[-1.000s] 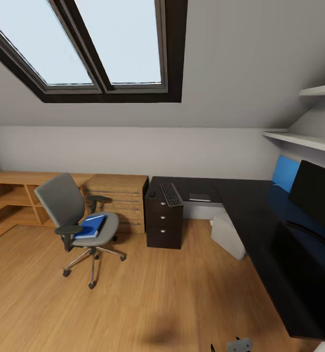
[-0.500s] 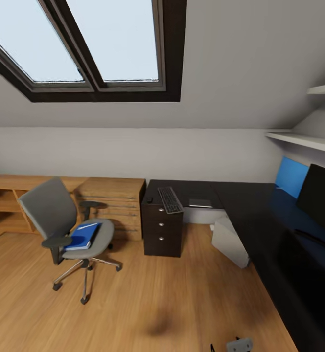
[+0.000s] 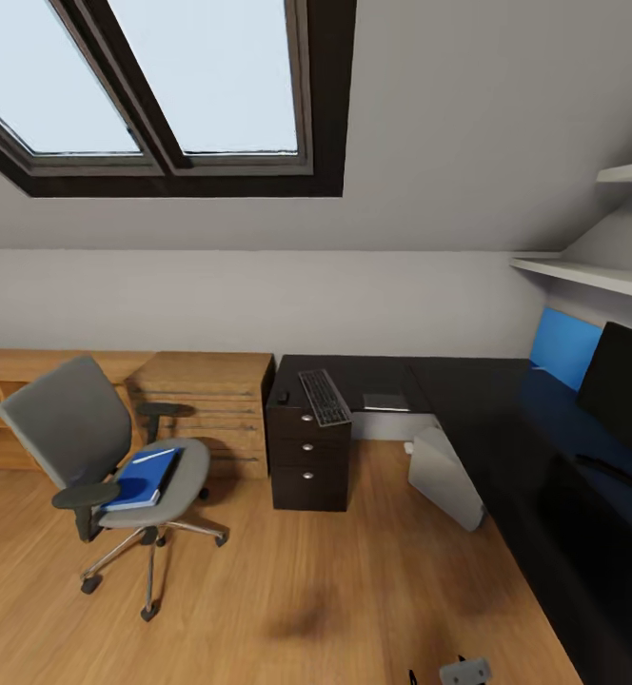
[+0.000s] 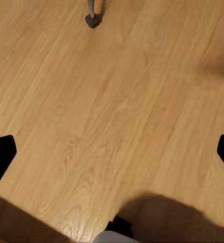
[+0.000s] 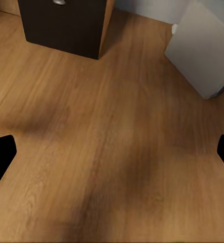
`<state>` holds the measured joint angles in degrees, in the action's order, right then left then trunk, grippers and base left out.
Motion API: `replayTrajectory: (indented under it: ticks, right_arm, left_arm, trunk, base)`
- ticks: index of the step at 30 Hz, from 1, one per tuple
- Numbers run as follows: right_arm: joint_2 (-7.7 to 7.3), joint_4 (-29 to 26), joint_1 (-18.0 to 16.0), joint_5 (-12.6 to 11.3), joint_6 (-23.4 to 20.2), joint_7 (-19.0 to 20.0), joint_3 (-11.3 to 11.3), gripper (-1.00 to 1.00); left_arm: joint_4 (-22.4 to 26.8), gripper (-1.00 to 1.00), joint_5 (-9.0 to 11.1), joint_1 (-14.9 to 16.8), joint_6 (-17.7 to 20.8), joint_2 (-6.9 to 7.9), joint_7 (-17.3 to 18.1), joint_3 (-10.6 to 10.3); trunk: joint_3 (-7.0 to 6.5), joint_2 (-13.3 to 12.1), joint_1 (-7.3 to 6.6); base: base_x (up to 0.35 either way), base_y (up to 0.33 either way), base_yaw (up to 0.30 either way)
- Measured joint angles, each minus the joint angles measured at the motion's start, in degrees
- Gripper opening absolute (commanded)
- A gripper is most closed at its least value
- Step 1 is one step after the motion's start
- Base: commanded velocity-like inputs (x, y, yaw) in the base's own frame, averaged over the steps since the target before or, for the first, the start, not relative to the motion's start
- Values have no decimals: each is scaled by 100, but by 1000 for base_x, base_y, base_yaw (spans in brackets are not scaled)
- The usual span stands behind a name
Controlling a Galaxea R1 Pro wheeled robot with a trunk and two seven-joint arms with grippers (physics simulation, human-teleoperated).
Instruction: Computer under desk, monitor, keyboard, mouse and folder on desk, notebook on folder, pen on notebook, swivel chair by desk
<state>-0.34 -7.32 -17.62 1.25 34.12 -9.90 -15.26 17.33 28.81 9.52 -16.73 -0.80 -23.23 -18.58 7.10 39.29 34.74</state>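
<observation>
bedroom ahead of me, both claws spread wide over bare floor.

folder with pen on it lies on the swivel chair, left of the desk. keyboard, mouse and notebook sit on the desk's drawer wing, monitor far right, computer under the desk. left gripper and right gripper hold nothing.
</observation>
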Motion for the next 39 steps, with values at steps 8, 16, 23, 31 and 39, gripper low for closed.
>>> replayTrajectory:
  ticks: [8,16,23,31,39]
  right_arm:
    - [-3,5,0,4,2,3,0,100]
    - [17,2,0,-14,1,-1,14,100]
    - [17,1,1,0,3,-2,9,100]
    - [18,0,0,2,2,0,5,100]
    - [18,0,0,-23,7,-2,12,100]
  left_arm:
    - [-1,100,0,0,21,-1,0,0]
    - [-6,100,6,0,20,-96,-2,-99]
    - [-10,100,8,1,18,-132,-5,-170]
    - [-9,100,8,0,18,-141,-7,-176]
    - [10,100,0,0,9,-157,2,-271]
  trunk:
    - [-5,0,0]
    - [-6,0,0]
    - [-11,0,0]
    - [-15,0,0]
    - [-14,-1,3]
  base:
    - [319,129,-145]
    - [320,113,-9]
    - [325,14,-137]
    - [324,35,-174]
    - [119,13,-18]
